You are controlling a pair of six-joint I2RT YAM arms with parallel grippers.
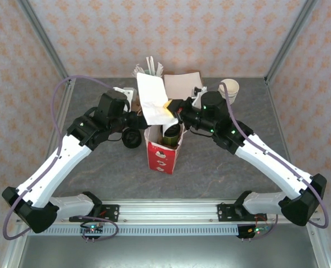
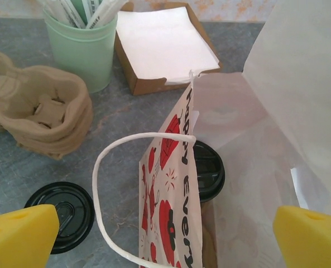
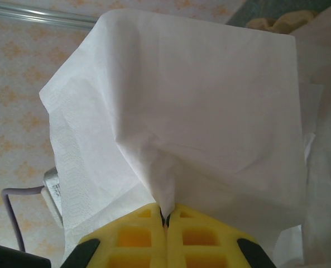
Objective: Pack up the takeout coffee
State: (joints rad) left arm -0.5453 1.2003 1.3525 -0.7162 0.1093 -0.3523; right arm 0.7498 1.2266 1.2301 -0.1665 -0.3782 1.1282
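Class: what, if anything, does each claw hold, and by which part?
The right claw is shut on a white napkin, pinching a bunched fold of the sheet. The left claw is open, holding nothing.

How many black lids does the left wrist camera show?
2: one lid on the table beside the bag, one on the takeout coffee inside it; more may hide beneath.

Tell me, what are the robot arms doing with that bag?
The right claw is pinching a white napkin over the open red-and-white bag. The takeout coffee already sits inside the bag, black lid on. The left claw hangs open at the bag, holding nothing.
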